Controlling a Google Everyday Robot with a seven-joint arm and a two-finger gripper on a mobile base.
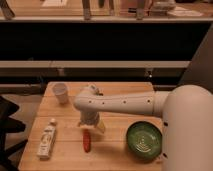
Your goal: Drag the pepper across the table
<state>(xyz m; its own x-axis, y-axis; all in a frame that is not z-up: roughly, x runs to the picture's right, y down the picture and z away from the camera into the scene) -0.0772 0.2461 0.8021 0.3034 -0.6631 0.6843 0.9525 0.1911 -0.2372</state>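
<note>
The pepper (pixel 87 141) is a small slim red-orange chili lying lengthwise on the light wooden table (pixel 115 155), left of centre near the front. My white arm reaches in from the right, and the gripper (pixel 92 123) hangs at its end just above and slightly right of the pepper's far tip. The wrist covers most of the gripper, and only pale yellowish finger parts (pixel 100 125) show below it. I cannot tell whether it touches the pepper.
A white cup (pixel 60 92) stands at the back left. A white bottle with green label (pixel 47 139) lies at the front left. A green bowl (pixel 144 139) sits at the front right. Dark shelving runs behind the table.
</note>
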